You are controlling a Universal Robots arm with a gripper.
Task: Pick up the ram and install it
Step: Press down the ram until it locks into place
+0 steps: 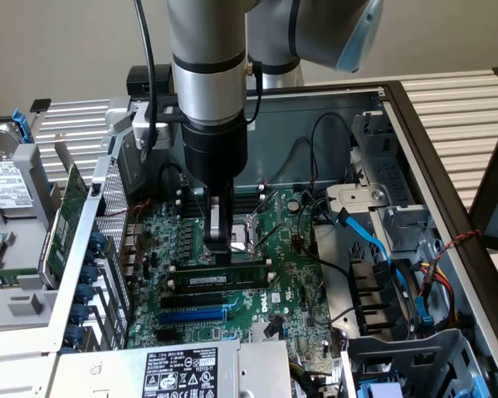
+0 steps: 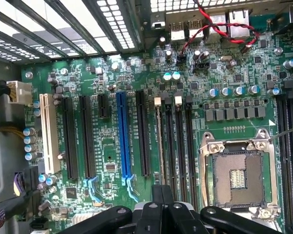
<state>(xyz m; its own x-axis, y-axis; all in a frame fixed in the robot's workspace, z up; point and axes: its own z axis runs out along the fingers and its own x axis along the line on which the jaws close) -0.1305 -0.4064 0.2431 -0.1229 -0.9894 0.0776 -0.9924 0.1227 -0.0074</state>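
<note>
The ram (image 1: 224, 277) is a long green stick with black chips and a white sticker. It stands on edge in a black memory slot on the motherboard (image 1: 295, 290), between white end clips. In the wrist view the ram (image 2: 159, 146) shows edge-on as a thin line running under my fingertips. My gripper (image 1: 219, 249) hangs straight down over the stick's middle with its fingers shut. Its tips are at the ram's top edge; whether they press on it I cannot tell. The gripper (image 2: 163, 192) in the wrist view is shut over that same slot.
The empty CPU socket (image 2: 237, 178) lies just beside the memory slots (image 2: 178, 141). A blue expansion slot (image 2: 122, 136) and black ones lie on the other side. A blue cable (image 1: 373, 240) and drive cage stand at the exterior view's right, a power supply (image 1: 183, 373) in front.
</note>
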